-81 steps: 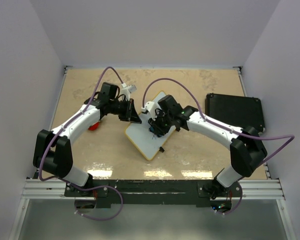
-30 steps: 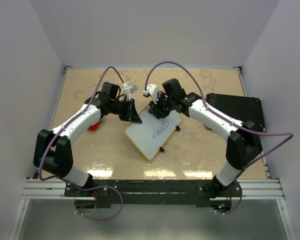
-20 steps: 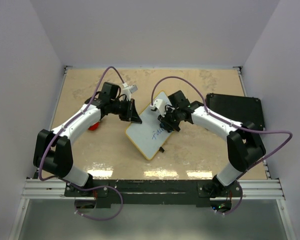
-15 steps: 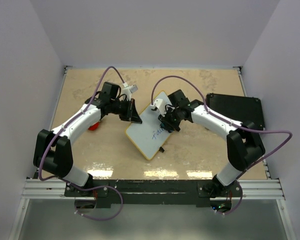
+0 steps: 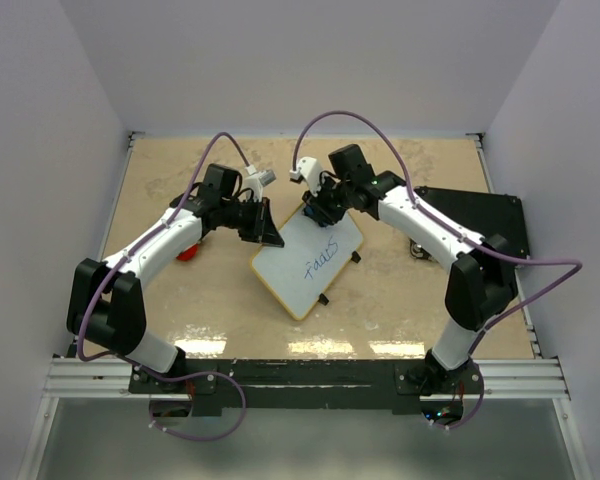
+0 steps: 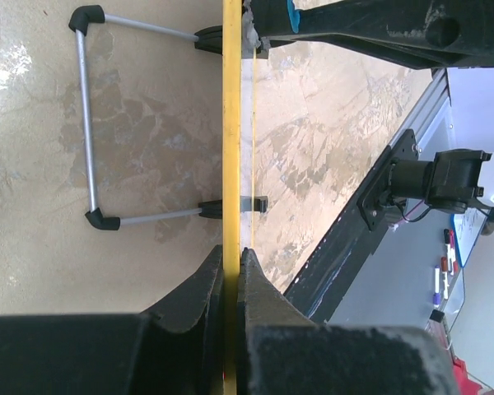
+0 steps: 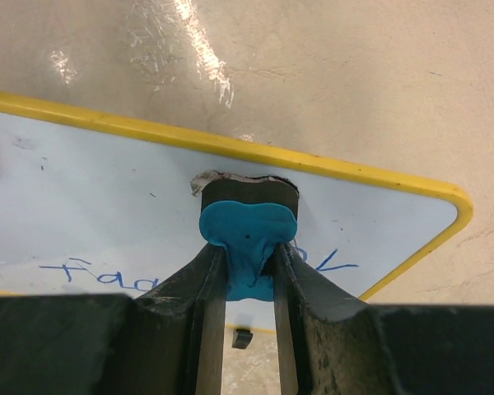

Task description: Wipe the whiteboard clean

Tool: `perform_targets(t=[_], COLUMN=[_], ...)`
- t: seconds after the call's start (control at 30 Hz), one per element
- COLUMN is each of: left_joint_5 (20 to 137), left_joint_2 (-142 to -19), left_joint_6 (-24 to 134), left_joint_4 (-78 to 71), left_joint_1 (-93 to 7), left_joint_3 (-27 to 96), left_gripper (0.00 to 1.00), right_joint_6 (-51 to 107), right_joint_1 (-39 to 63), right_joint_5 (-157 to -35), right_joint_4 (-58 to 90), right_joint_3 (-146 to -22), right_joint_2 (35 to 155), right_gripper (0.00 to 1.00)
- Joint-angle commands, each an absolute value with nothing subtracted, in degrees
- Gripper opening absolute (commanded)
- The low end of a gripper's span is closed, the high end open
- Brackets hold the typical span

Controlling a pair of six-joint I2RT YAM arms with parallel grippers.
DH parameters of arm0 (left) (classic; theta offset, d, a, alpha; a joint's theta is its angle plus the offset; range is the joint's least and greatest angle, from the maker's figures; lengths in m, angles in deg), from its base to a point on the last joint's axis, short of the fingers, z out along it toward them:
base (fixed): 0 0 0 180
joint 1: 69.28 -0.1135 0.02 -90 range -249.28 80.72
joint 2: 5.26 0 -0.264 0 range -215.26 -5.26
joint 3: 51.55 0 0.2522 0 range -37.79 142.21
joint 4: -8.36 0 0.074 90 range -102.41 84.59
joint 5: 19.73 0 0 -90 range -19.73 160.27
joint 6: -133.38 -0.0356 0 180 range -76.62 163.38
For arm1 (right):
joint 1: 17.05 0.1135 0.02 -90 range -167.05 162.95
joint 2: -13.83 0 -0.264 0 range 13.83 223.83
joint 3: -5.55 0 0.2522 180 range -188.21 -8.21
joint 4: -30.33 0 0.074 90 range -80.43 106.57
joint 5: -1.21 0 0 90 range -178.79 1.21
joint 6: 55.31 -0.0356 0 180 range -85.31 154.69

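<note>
My left hand (image 6: 232, 265) is pinched shut on the yellow frame of the whiteboard (image 5: 298, 280). From the wrist the board shows edge-on, with one finger pressed to each face of the rim. From above, that grip sits on the board's far-left edge, near its left corner.

My right hand (image 7: 249, 257) pinches a blue eraser (image 7: 247, 234) between its two fingers. The eraser's dark pad (image 7: 249, 191) is set against the white surface just inside the far frame, close to a corner. Blue handwriting (image 5: 320, 266) runs across the middle of the board, nearer to me than the pad.

The whiteboard lies at the middle of the tan table (image 5: 170, 300), turned on a diagonal between my two arms. Small black tabs show on its near-right edge. In the left wrist view, a bent wire leg (image 6: 84, 123) with black ends stands off one face of the board.

A black case (image 5: 480, 215) lies flat at the table's right side, well apart from the board. A small red object (image 5: 187, 253) shows beside my left forearm, too hidden to tell what it is.
</note>
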State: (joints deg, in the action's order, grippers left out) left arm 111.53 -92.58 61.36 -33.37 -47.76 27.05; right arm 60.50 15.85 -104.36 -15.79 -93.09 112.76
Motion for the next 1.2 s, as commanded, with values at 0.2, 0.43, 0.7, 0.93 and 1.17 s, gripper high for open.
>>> perform_targets(t=[0.2,0.43,0.7,0.93,1.17], left_joint_5=[109.56,109.65,109.65,109.47,109.47], left_joint_2=[-93.06,-93.23,-93.06,-93.15,-93.5], left_joint_6=[59.73,59.64,59.38,59.03,59.03], left_joint_4=[-32.13,-32.04,-32.56,-32.65,-32.65], left_joint_1=[-47.48,-47.48,-47.48,-47.48,-47.48], left_joint_3=[28.75,28.75,28.83,29.01,29.18], left_gripper=[0.0,0.0,0.0,0.0,0.0], right_joint_6=[66.24,69.32,66.69,65.81,66.33], right_joint_1=[12.74,10.81,10.28,10.19,10.28], right_joint_5=[-102.94,-102.68,-105.57,-106.98,-107.07], right_joint_4=[-16.04,-16.65,-17.36,-18.32,-17.36], right_joint_3=[-82.84,-76.86,-86.25,-96.61,-96.2], right_joint_2=[111.13,110.15,112.53,116.04,116.66], right_gripper=[0.0,0.0,0.0,0.0,0.0])
